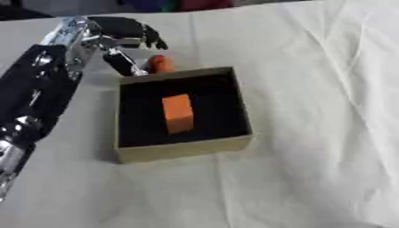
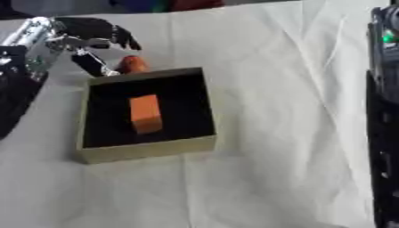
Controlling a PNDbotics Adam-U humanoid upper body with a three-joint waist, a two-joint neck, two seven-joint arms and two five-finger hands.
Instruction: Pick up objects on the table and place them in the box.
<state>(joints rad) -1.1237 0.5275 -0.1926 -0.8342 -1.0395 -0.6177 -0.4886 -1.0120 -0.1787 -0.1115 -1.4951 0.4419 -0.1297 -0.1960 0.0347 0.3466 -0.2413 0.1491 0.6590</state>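
Two orange things are seen on a table covered by a creased white cloth [image 1: 311, 111]. One is a rectangular orange block [image 1: 177, 113], matte and sharp-edged, lying lengthwise on the black lining inside a rectangular, shallow cardboard box [image 1: 187, 148] with tan walls. The other is a smaller orange piece [image 1: 160, 64] with a rounded top, standing on the cloth just outside the box's far wall, near its far left corner; its exact shape cannot be made out.

The left hand [image 1: 117, 33], black with silver metal at the wrist, is held above the cloth beside that smaller piece. Its fingers [image 1: 152, 39] are bent downward above the piece and the thumb [image 1: 121, 62] is angled down just to the piece's left; the fingers and thumb are kept apart, and nothing is clasped between them. Contact with the piece cannot be told.

Along the right edge of the right eye view a dark arm [image 2: 383, 111] is shown; the right hand itself is not visible.
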